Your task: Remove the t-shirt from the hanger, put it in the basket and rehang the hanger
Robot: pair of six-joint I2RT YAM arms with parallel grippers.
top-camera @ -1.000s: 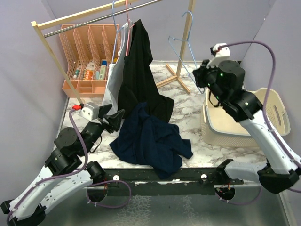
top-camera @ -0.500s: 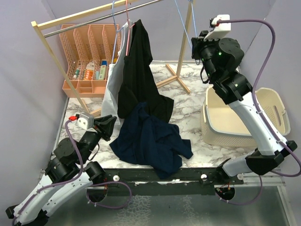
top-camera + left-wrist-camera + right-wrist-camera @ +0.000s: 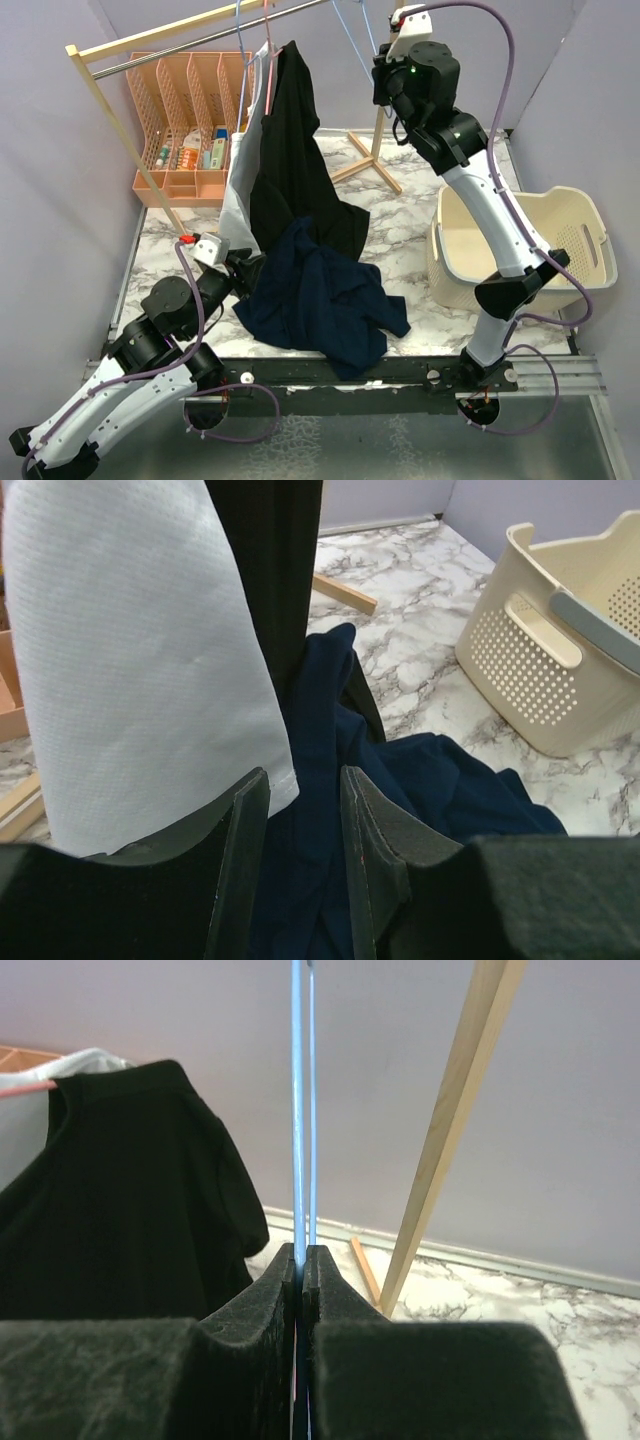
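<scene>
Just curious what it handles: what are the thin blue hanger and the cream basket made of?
The blue hanger looks like thin wire, probably metal with a smooth blue coating: its strands are very slim and straight. The basket looks like matte moulded plastic: cream walls, rows of small holes.

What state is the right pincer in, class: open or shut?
Shut: in the right wrist view, the right pincer clamps the wire of the blue hanger, no gap showing.
</scene>
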